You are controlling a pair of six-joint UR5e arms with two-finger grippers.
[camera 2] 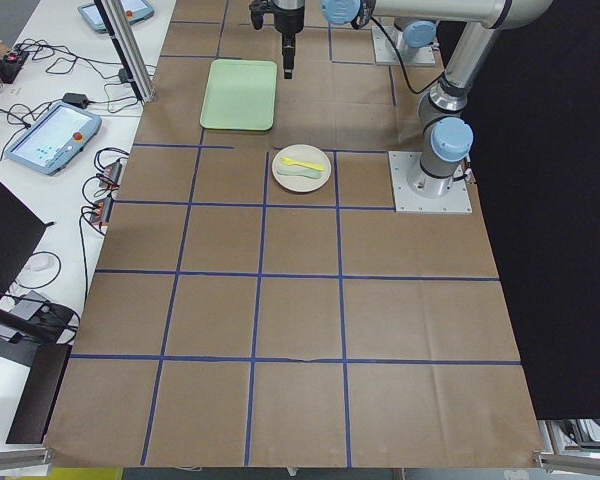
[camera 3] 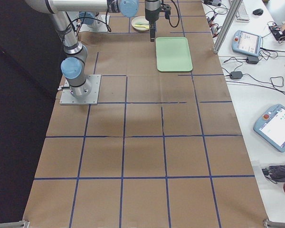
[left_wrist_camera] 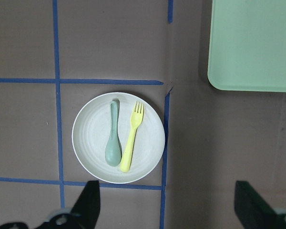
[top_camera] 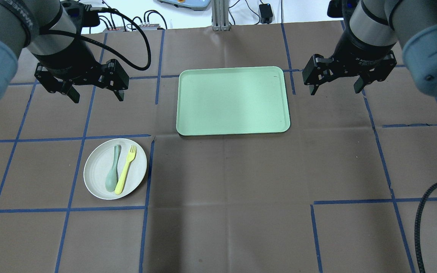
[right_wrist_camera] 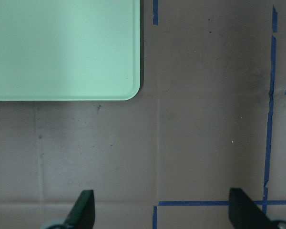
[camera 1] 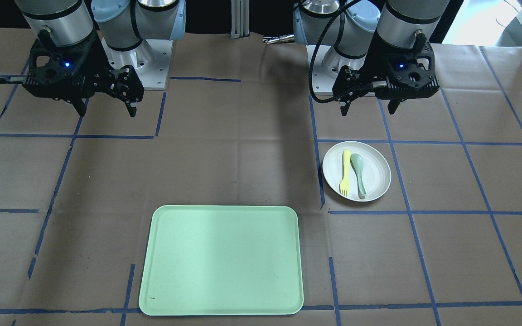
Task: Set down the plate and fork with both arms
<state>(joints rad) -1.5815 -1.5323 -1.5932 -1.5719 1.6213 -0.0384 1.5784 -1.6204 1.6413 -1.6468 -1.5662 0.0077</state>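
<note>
The off-white plate [top_camera: 97, 178] sits on the table on my left side, with the yellow fork [top_camera: 125, 170] and a grey-green spoon [top_camera: 112, 175] lying side by side in it. The left wrist view shows the plate [left_wrist_camera: 88, 140] and the fork [left_wrist_camera: 131, 138] below the hand. My left gripper [top_camera: 95, 93] hangs open and empty above the table, roughly over the plate. My right gripper [top_camera: 336, 88] hangs open and empty to the right of the mint-green tray [top_camera: 233, 100]. In the front view the plate [camera 1: 376, 179] and fork [camera 1: 345, 173] lie below the left gripper [camera 1: 369, 108]; the right gripper [camera 1: 106, 108] is at left.
The tray [camera 1: 222, 260] lies empty in the middle of the table; its corner shows in the right wrist view [right_wrist_camera: 62, 47]. Blue tape lines cross the brown table cover. A black cable [top_camera: 427, 212] hangs at the right edge.
</note>
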